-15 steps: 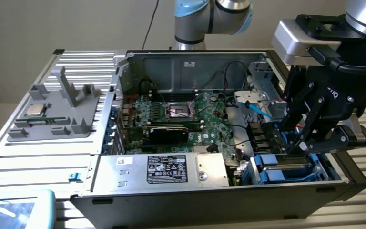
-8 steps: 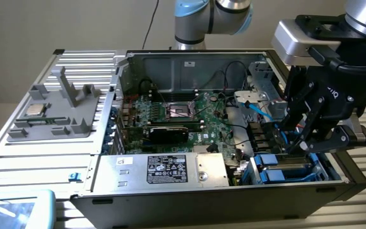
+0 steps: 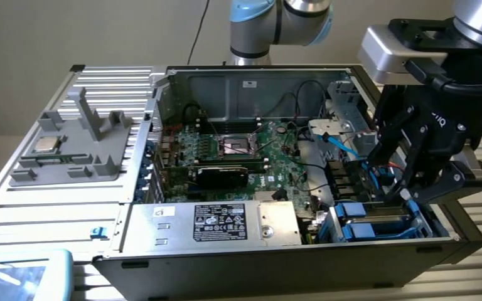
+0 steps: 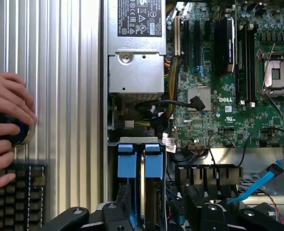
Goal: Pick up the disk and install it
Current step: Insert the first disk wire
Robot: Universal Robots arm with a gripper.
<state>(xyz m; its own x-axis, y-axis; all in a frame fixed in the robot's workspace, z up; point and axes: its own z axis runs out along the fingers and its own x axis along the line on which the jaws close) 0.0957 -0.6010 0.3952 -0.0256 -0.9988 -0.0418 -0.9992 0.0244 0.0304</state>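
A: Where is the disk (image 3: 365,226) (image 4: 141,166) sitting?
B: At the lower right of the exterior view. It stands on edge in the drive bay at that corner of the open computer case (image 3: 224,81). Its blue bracket shows on both sides of the silver body.
A: And the pincer (image 3: 415,195) (image 4: 154,214)?
B: It hangs over that bay at the right of the exterior view, with its fingers pointing down beside the disk. The fingers stand wider apart than the bracket. In the wrist view one dark finger is just beside the blue plastic, and the other is clear of it, with cables in the gap. So it is open and grips nothing that I can see.
A: What else is in the case?
B: A green motherboard (image 3: 258,157) lies in the middle, with a processor socket (image 3: 234,145) on it. A silver box with a black label (image 3: 216,222) lies along the near wall, just to the exterior view's left of the bay. A light blue cable (image 3: 341,145) runs above the bay.
A: And outside the case?
B: On the ribbed metal counter (image 3: 57,207), at the exterior view's left, a grey holder (image 3: 82,138) carries a small square silver chip (image 3: 47,145). The wrist view also catches a person's hand (image 4: 7,115) on the counter, its fingers on a round dark knob (image 4: 17,132) beside some dark keys (image 4: 12,192)
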